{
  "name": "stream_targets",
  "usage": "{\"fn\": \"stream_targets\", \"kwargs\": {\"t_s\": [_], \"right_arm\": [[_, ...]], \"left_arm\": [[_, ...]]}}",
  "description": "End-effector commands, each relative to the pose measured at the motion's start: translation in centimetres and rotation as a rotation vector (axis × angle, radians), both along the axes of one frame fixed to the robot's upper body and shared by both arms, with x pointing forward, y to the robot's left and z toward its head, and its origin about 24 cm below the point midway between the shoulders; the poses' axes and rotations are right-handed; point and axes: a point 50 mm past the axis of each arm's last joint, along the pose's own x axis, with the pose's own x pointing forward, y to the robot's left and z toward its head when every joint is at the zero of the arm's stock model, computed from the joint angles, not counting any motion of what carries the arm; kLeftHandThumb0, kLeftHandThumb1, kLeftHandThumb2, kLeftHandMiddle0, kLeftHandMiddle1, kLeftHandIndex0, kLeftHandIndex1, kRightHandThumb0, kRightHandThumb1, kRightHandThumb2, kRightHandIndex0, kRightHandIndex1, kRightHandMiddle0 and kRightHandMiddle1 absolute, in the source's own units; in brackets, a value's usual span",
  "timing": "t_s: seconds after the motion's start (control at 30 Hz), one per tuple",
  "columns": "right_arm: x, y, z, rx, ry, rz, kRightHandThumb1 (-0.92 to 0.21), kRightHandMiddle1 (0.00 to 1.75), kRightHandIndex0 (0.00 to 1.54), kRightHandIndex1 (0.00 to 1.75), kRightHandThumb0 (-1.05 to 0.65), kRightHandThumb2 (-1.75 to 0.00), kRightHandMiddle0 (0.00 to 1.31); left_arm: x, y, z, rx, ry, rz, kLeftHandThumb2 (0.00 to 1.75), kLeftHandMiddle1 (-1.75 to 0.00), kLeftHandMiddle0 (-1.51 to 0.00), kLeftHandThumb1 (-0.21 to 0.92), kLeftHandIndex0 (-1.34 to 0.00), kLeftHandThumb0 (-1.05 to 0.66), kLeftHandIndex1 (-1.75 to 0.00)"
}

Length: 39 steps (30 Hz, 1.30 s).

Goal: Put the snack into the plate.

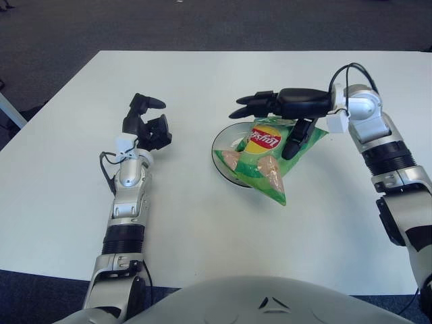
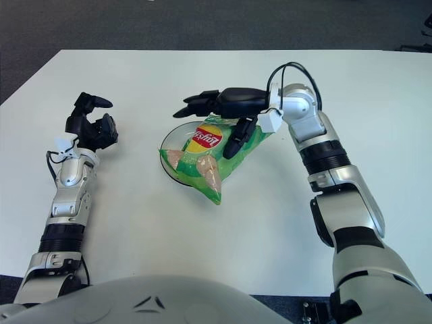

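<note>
Green crinkled foil snack bag point(image 1: 266, 158) lying across shallow round clear glass plate point(image 1: 223, 138), lower corner overhanging onto white table point(image 1: 202, 223). Right hand point(image 1: 287, 115) above, fingers spread, thumb touching bag. Left hand point(image 1: 145, 125) idle, curled, well left. Risk: bag sliding off during withdrawal, dragged by thumb.

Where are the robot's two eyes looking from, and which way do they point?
Left eye view: sits on the head, faces forward and down at the white table; shows both arms, the left hand off to the plate's left, and the torso top.
Right eye view: same head, slightly to the right, same downward look; more of the right arm shows.
Both share: the right hand over the green snack bag lying across the plate, fingers spread, thumb on the bag.
</note>
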Motion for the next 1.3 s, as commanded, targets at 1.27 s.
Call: {"fn": "stream_targets", "kwargs": {"t_s": [1.27], "right_arm": [[4.8, -1.7, 4.5, 0.239, 0.270, -0.254, -0.92, 0.17, 0.00, 0.00, -0.90, -0.79, 0.00]], "left_arm": [[-3.0, -0.9, -7.1, -0.067, 0.245, -0.003, 1.05, -1.75, -1.35, 0.53, -0.44, -0.41, -1.75]]}}
